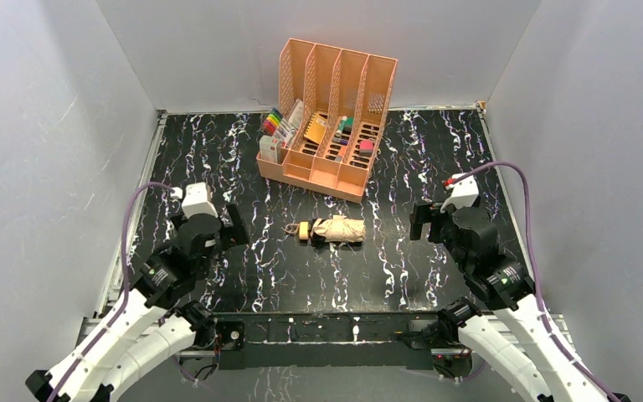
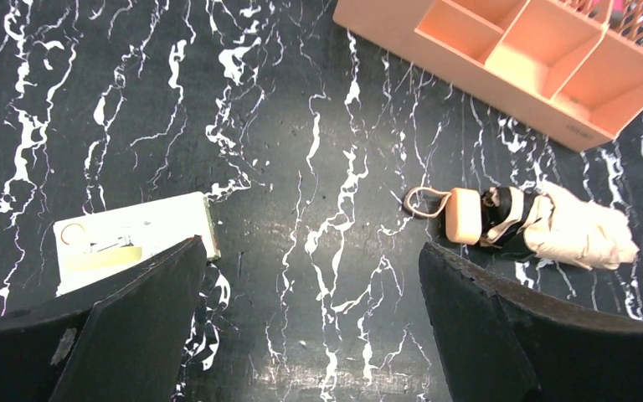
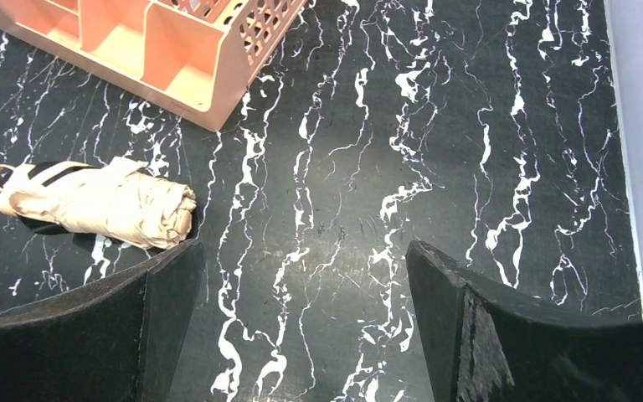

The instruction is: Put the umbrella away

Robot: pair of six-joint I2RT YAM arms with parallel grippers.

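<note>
**tinker_mo:** Where's everything sitting right now?

**rolo88:** The umbrella (image 1: 332, 229) is folded up and lying on its side in the middle of the table (image 1: 385, 276). It's just on the near side of the peach file organizer (image 1: 306, 177), not touching it. Its handle (image 2: 464, 216) and wrist loop (image 2: 423, 201) point left. The left gripper (image 1: 233, 228) and right gripper (image 1: 423, 222) are on either side, well apart from it, both spread wide with nothing in them.

**tinker_mo:** What could bite you from here?

**rolo88:** My guess is the fabric. The beige canopy looks loosely bunched at the right end, so a pinch there might catch only cloth and let the bundle sag or unwrap. It's roundish too, so a nudge could roll it. And the organizer's slots look mostly roomy, but pushing the umbrella in could shove the whole thing.

**tinker_mo:** Any labels you can read?

**rolo88:** Nope. A small cream box (image 2: 134, 239) by the left fingers has print on it, but it's too small to read. Same for a tiny mark on the organizer's front wall.
</note>
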